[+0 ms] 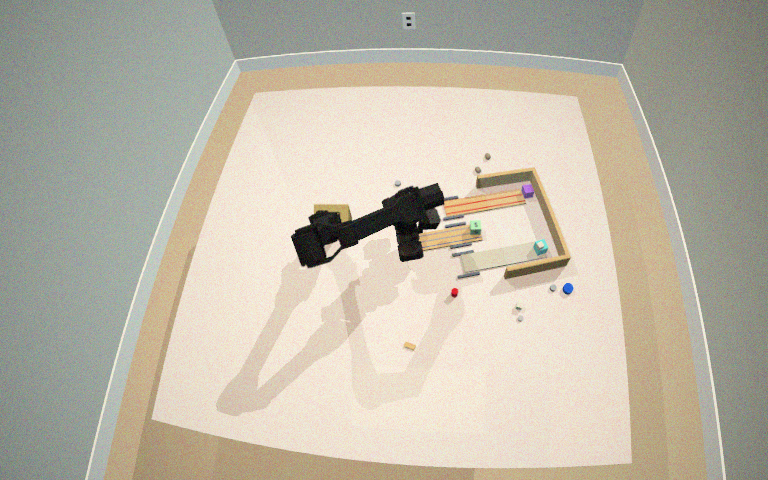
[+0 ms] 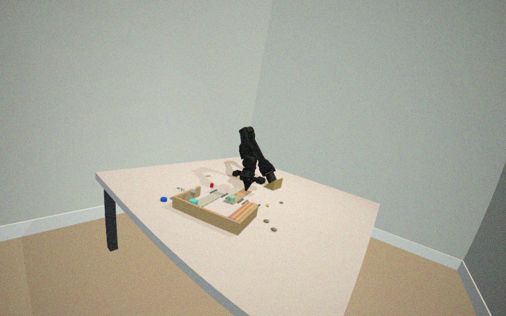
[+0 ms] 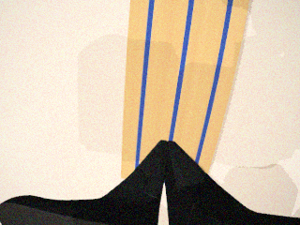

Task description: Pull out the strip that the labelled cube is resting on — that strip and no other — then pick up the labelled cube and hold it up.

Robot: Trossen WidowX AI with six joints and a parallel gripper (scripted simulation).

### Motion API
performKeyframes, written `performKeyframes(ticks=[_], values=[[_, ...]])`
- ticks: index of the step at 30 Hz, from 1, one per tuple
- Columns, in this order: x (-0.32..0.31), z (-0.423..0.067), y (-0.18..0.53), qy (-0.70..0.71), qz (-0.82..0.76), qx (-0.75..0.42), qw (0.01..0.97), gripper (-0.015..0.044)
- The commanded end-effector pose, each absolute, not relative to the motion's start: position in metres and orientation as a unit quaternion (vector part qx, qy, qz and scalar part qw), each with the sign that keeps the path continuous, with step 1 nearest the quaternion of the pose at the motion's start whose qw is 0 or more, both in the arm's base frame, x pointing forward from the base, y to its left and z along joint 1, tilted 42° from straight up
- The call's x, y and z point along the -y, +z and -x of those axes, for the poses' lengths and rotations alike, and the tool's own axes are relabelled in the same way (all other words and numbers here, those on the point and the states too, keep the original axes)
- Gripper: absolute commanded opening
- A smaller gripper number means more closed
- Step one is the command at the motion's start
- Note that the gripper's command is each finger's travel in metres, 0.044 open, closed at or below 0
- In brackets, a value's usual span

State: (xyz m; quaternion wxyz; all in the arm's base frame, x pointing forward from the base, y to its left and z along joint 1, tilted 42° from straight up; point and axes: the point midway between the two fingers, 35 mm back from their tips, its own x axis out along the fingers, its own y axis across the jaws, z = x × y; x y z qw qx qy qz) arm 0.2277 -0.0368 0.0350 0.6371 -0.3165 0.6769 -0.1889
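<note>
Three strips laid in wooden tray (image 1: 549,220) — middle blue-lined strip (image 1: 449,237) carries labelled green cube (image 1: 475,226) at far end. Gripper (image 3: 164,145) fully closed, nothing clamped — tips pressed onto strip's near end, likely for dragging.

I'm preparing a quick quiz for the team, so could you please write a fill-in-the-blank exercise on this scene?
1. The tool is shut at the end of the strip with ___ lines.
2. The green cube rests on that ___.
3. The purple cube sits on the strip with ___ lines.

Missing words: blue; strip; red
</note>
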Motion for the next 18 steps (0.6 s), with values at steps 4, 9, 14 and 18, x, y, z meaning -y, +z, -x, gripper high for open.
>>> performKeyframes(ticks=[4,9,14,18], values=[[0.041,-0.219,0.031,-0.189,0.314,-0.688,0.627,0.0000],[0.041,-0.219,0.031,-0.189,0.314,-0.688,0.627,0.0000],[0.015,-0.230,0.059,-0.188,0.314,-0.686,0.629,0.0000],[0.009,-0.229,0.066,-0.189,0.314,-0.688,0.627,0.0000]])
